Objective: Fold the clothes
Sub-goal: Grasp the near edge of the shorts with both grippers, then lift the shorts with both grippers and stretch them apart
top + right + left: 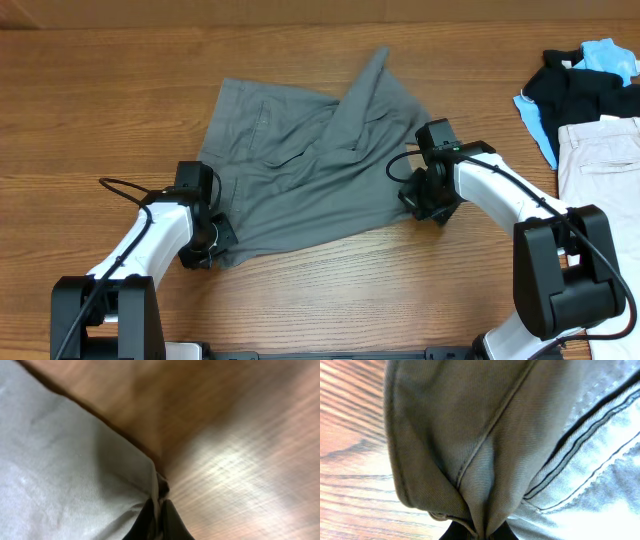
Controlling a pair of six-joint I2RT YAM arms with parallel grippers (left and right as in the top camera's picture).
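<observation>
Overhead view: you had the grey trousers (pixel 300 180) lying in the middle of the frame on the wooden table (pixel 90 110), just above both arms.
Left side: your left gripper (pixel 213 240) sat at the lower left corner of the cloth. In the left wrist view its fingers were pinched together on a fold of fabric, beside a stitched seam and a pocket opening.
Right side: your right gripper (pixel 425 200) sat at the right edge of the cloth. In the right wrist view its fingers were narrow and held a thin edge of fabric close over the wood.
Step in hand: I judged it as the grasp for a fold, with both ends taken and the cloth not yet carried.
Next move: it probably called for you to raise both grippers together, keep the edge stretched between them, and bring it toward the upper part of the frame. Uneven height could twist the cloth.
Look of the trousers: medium grey and wrinkled, with one part thrown up in a point toward the upper middle of the frame. They were not flat, so the fold might come out untidy.
Other things: beige trousers (pixel 600 160) and a black garment (pixel 580 95) lay at the right of the frame, well apart.
</observation>
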